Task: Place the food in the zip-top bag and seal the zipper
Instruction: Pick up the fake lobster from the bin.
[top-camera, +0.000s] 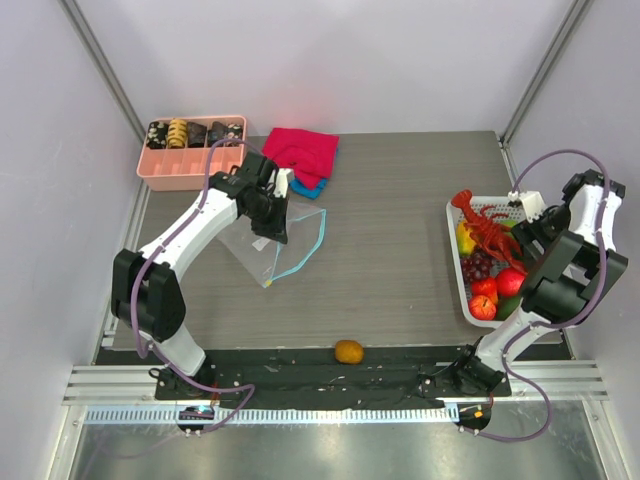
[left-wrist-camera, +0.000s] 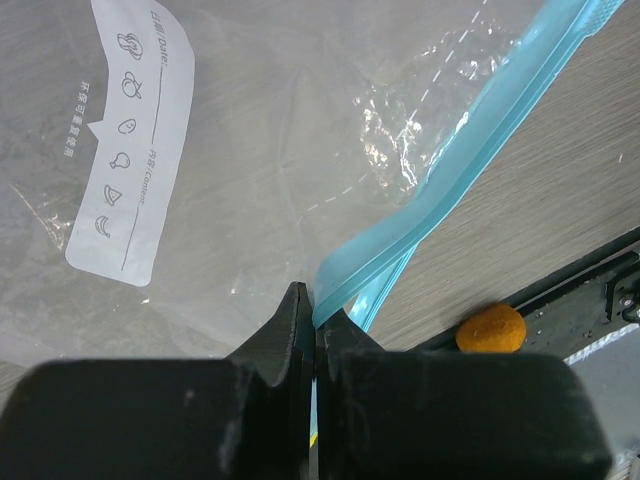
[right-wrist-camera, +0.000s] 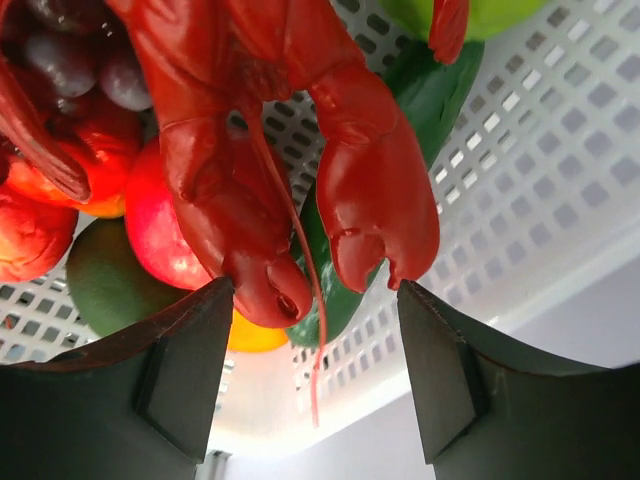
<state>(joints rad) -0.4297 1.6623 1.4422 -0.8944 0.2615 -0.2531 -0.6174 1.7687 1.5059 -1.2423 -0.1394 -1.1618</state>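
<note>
Left gripper (left-wrist-camera: 313, 300) clamps zipper (left-wrist-camera: 450, 180) of zip-top bag (left-wrist-camera: 280, 150) labelled "Date"; right gripper (right-wrist-camera: 315, 288) gapes around lobster (right-wrist-camera: 370, 190) claws.

Grey table (top-camera: 400, 230): pink tray (top-camera: 190, 181), folded cloths (top-camera: 300, 150), clear bag (top-camera: 248, 248), white basket (top-camera: 457, 262) (food (top-camera: 485, 290) inside), orange fruit (top-camera: 348, 351) at near edge.

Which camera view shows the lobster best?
Right wrist: the lobster fills the frame, its claws sharp, framed by the open right end effector. The top view shows it whole but small in the basket; the left wrist view shows none of it.
</note>
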